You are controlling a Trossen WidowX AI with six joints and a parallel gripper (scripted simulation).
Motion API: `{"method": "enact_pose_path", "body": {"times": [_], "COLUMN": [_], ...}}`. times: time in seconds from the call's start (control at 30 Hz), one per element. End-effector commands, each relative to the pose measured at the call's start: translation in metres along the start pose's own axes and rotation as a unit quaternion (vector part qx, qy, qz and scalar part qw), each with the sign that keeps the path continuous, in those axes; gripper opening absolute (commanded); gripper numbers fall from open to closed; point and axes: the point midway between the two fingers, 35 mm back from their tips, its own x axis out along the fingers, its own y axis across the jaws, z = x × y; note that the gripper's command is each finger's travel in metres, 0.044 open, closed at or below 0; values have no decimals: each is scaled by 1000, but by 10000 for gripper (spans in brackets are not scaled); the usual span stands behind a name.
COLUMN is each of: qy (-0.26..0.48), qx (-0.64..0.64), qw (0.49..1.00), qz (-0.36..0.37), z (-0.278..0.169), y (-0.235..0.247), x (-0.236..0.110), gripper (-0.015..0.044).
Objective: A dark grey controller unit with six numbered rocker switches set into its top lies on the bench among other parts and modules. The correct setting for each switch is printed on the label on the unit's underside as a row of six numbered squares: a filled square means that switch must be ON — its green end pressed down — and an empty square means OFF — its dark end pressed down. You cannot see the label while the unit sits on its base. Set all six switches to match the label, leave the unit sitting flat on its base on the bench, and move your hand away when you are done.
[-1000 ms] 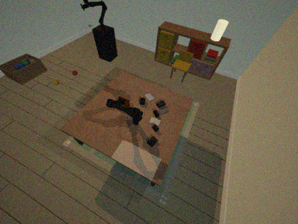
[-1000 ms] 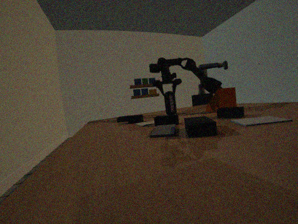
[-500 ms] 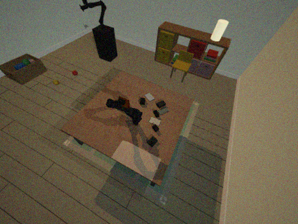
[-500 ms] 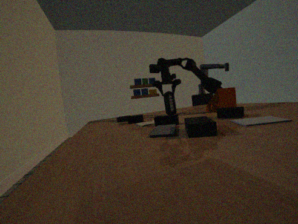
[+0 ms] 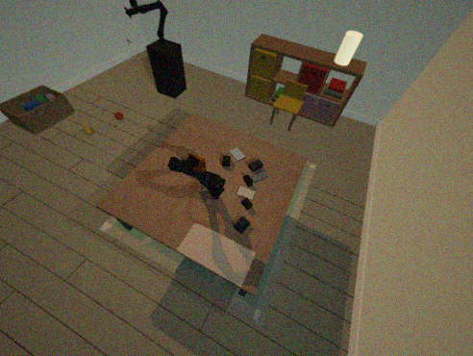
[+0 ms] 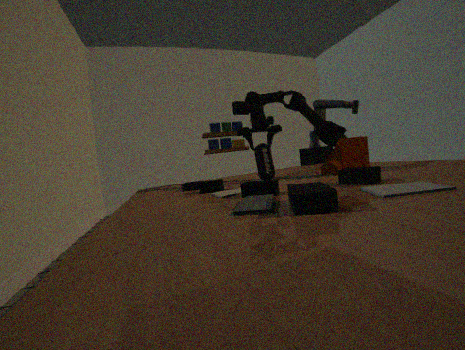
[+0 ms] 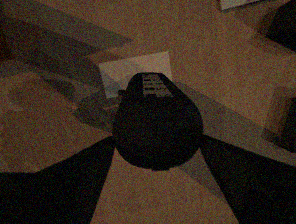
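My gripper (image 5: 215, 189) (image 6: 264, 140) (image 7: 157, 140) hangs above the middle of the bench (image 5: 154, 207) (image 6: 236, 284). It is shut on the dark grey controller unit (image 6: 265, 163) (image 7: 157, 125), which hangs on end below the fingers, clear of the bench top. In the wrist view I see the unit end-on as a dark rounded mass between the two fingers. A row of small pale squares (image 7: 156, 86) shows along its far face. The picture is too dark to tell filled squares from empty ones.
A pale patch of light lies on the bench under the unit. Dark modules (image 6: 313, 198) (image 6: 359, 175) (image 6: 259, 187) (image 5: 241, 224) (image 5: 255, 165), a grey plate (image 6: 255, 205), white cards (image 6: 406, 189) and an orange block (image 6: 352, 151) (image 5: 197, 161) lie around.
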Motion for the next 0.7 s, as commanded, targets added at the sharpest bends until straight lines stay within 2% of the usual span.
{"method": "enact_pose_path", "body": {"times": [0.0,0.67], "qy": [10,35], "qx": [1,1], "qw": [1000,999], "qz": [6,6], "z": [-7,-22], "y": [2,2], "x": [3,7], "gripper": [338,338]}}
